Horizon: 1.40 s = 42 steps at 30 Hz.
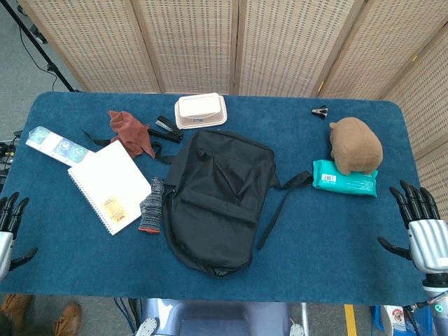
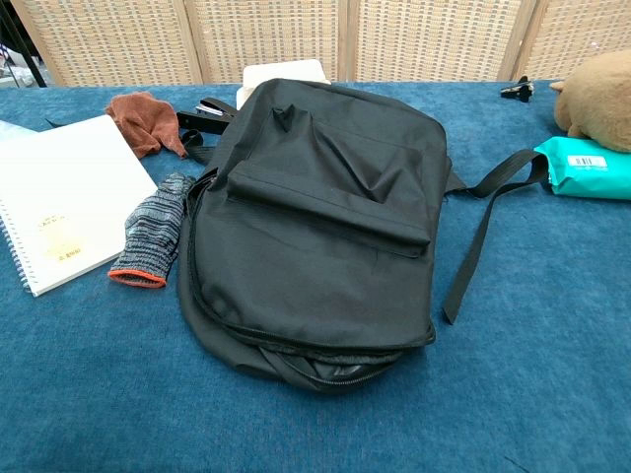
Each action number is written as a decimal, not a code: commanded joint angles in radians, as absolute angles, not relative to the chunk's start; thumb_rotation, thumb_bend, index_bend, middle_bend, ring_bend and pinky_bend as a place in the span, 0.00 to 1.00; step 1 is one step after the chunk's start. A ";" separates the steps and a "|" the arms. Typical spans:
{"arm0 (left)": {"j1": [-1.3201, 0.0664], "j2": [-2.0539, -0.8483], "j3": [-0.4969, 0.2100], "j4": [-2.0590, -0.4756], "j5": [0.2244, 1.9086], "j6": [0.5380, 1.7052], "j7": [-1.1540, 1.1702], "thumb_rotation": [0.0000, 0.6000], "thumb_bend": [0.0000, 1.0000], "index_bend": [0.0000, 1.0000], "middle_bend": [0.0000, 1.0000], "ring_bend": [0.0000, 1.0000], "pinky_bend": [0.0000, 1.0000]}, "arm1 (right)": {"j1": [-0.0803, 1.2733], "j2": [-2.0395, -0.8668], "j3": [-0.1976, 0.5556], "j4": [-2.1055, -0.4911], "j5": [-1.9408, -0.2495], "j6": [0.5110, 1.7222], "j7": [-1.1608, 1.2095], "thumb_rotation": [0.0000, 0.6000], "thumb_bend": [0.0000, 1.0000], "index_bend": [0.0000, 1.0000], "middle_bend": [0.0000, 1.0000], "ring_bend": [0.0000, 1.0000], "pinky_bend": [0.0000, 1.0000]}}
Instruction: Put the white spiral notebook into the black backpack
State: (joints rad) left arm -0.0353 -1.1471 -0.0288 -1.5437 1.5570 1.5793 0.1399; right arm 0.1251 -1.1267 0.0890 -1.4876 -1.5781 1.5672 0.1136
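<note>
Head view: high, looking down, whole table (image 1: 63, 280). Chest view: low, close; both share backpack (image 1: 218, 199).

The left hand (image 1: 8, 231) is at the left edge, fingers apart and pointing up, holding nothing. The right hand (image 1: 422, 227) is at the right edge, also empty, fingers spread upward.

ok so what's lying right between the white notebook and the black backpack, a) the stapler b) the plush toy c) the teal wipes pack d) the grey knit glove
d: the grey knit glove with its red cuff lies on the table between the white spiral notebook and the black backpack, against the backpack's left edge.
</note>
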 commanded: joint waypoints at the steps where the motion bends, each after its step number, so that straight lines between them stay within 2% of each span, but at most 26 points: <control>1: -0.036 -1.149 -0.029 -1.541 1.556 1.577 0.141 1.00 0.04 0.00 0.00 0.00 0.00 | 0.126 -1.128 0.089 -1.488 -1.580 1.566 0.109 1.00 0.00 0.00 0.00 0.00 0.00; 9: -0.089 -1.176 -0.024 -1.459 1.567 1.491 0.140 1.00 0.04 0.00 0.00 0.00 0.00 | 0.125 -1.128 0.083 -1.498 -1.584 1.561 0.108 1.00 0.00 0.00 0.00 0.00 0.00; 13: -0.189 -1.260 -0.021 -1.243 1.615 1.377 0.057 1.00 0.04 0.00 0.00 0.00 0.00 | 0.131 -1.133 0.081 -1.500 -1.582 1.544 0.104 1.00 0.00 0.00 0.00 0.00 0.00; 18: -0.251 -1.377 -0.017 -1.005 1.684 1.395 -0.039 1.00 0.04 0.00 0.00 0.00 0.00 | 0.134 -1.135 0.085 -1.500 -1.574 1.538 0.104 1.00 0.00 0.00 0.00 0.00 0.00; 26: -0.313 -1.534 -0.002 -0.770 1.716 1.388 -0.049 1.00 0.08 0.00 0.00 0.00 0.00 | 0.138 -1.135 0.085 -1.498 -1.570 1.526 0.119 1.00 0.00 0.00 0.00 0.00 0.00; 42: -0.377 -1.726 0.009 -0.493 1.684 1.331 -0.084 1.00 0.11 0.00 0.00 0.00 0.00 | 0.145 -1.133 0.092 -1.491 -1.557 1.512 0.146 1.00 0.00 0.00 0.00 0.00 0.00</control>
